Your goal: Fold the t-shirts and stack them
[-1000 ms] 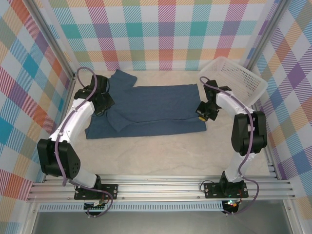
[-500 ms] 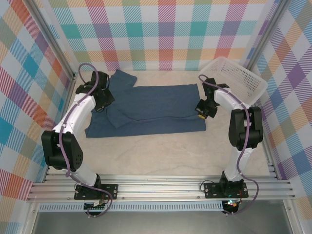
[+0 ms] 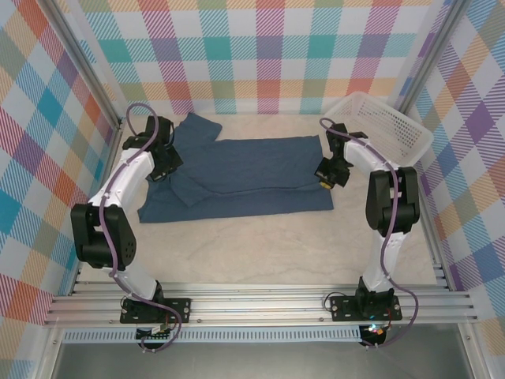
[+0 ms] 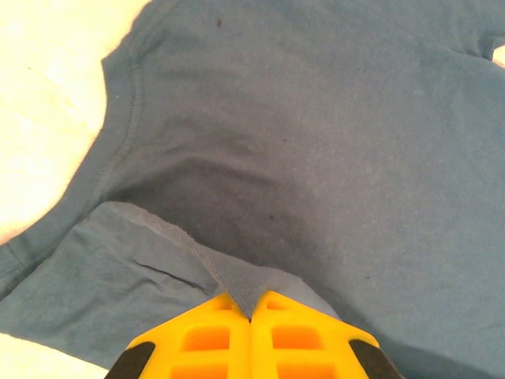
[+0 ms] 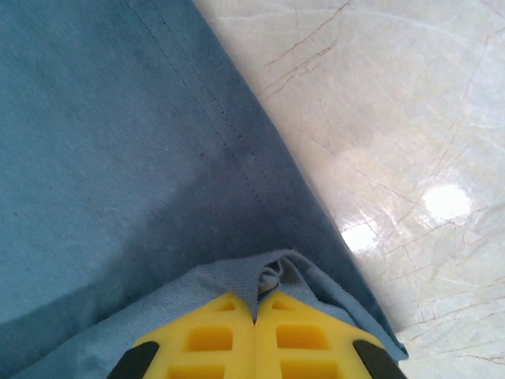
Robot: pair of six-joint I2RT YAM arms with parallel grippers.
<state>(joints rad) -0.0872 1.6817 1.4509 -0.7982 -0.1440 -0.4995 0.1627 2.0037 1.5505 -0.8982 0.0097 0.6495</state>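
pinching t-shirt [image 3: 252, 178] folds, left gripper [image 4: 251, 316] and right gripper [image 5: 255, 312] both clamped tight, white basket [image 3: 387, 126] nearby

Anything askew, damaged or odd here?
Nothing damaged or spilled. The t-shirt lies partly folded, one sleeve poking out past its far edge at the left end, leaving an uneven outline. The left gripper and right gripper are shut on its fabric. The white basket sits skewed in the far right corner.
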